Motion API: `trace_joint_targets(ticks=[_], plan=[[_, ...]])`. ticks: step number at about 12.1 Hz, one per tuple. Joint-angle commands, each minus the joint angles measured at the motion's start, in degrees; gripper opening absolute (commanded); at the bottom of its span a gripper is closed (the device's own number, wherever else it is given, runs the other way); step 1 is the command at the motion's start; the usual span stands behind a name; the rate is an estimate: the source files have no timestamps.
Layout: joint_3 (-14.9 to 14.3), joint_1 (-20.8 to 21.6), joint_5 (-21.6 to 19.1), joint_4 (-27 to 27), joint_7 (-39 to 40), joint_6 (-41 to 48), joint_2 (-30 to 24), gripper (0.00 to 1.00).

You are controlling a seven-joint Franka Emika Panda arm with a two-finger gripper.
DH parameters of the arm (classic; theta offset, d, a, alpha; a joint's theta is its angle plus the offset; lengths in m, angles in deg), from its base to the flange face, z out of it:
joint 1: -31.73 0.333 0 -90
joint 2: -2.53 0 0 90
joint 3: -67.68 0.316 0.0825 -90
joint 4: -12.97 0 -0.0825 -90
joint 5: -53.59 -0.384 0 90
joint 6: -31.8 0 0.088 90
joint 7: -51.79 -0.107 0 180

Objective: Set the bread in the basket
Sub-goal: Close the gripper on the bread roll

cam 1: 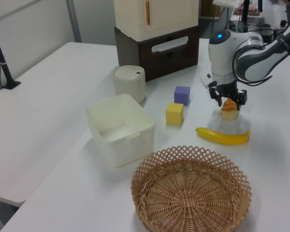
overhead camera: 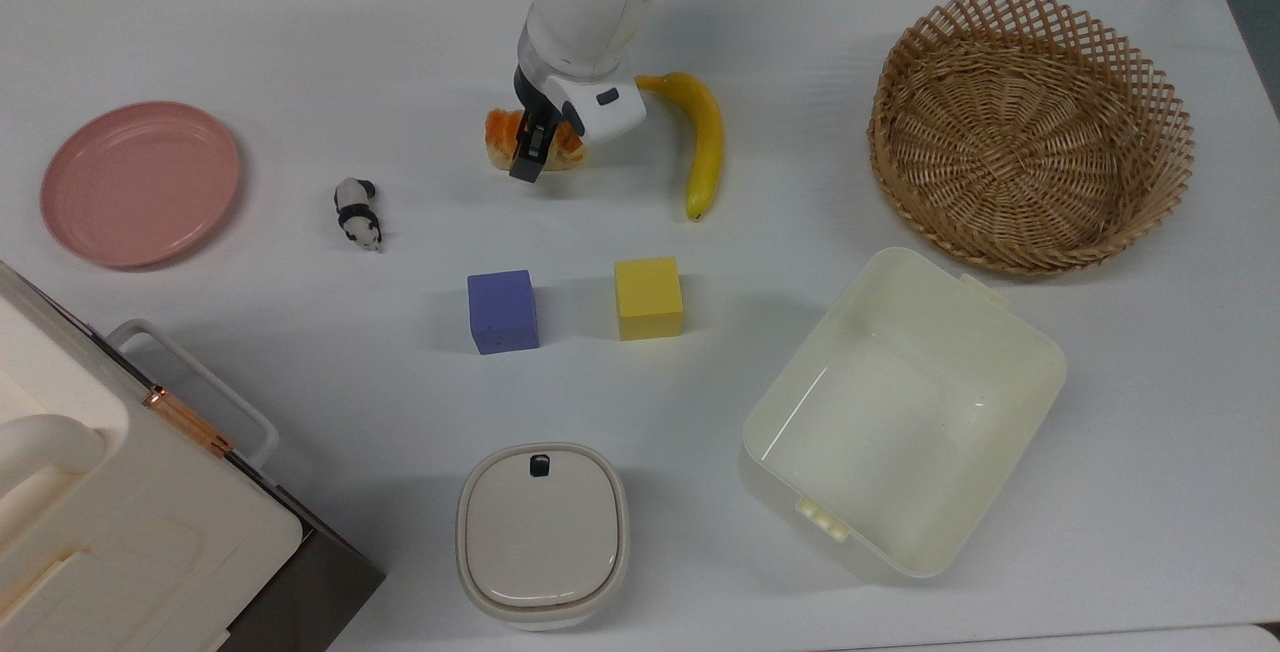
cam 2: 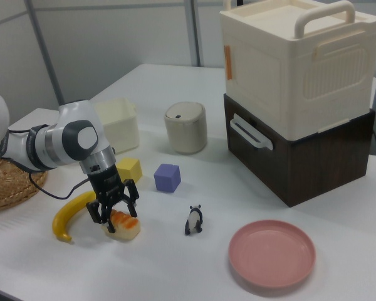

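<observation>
Top view: gripper [overhead camera: 535,144] sits low over the bread [overhead camera: 500,132], which rests on the white worktop [overhead camera: 300,52] just beside the stem end of the banana [overhead camera: 705,147], toward the top view's left of it. Basket [overhead camera: 1030,132] is well apart, at the top view's far right. Arm body covers only part of the loaf here, and the fingers are across about its middle. Risk: a carry straight toward the basket passes over the banana; too low and the loaf clips it.

Left view: jaws straddle the bread [cam 1: 228,109], open, one finger either side, not closed on it. Bread is on the worktop, banana [cam 1: 222,136] just in front, basket [cam 1: 191,191] nearest the camera. Risk: lumpy glossy top, so a high pinch could squirt the loaf out.

Right view: jaws spread wider than the loaf, tips down around the bread [cam 2: 123,226], nothing held yet. Banana [cam 2: 72,215] close at the right view's left. Risk: an off-centre close could tilt or spin it, or nudge it into the banana. Basket's lattice rim [cam 2: 12,188] could catch a low release.
</observation>
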Motion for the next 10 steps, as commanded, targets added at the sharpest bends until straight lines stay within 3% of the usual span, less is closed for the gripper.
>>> trace_joint_targets(ticks=[1,4,7,10], plan=[[-0.37,0.64,1.19,0.78,0.47,-1.11,-0.57,0.50],[-0.37,0.64,0.93,-0.18,0.03,1.25,-1.80,0.37],[-0.37,0.64,-0.65,-5.27,-1.11,8.54,-2.59,0.37],[-0.37,0.47,-6.51,-11.50,-5.48,14.95,-2.86,0.37]])
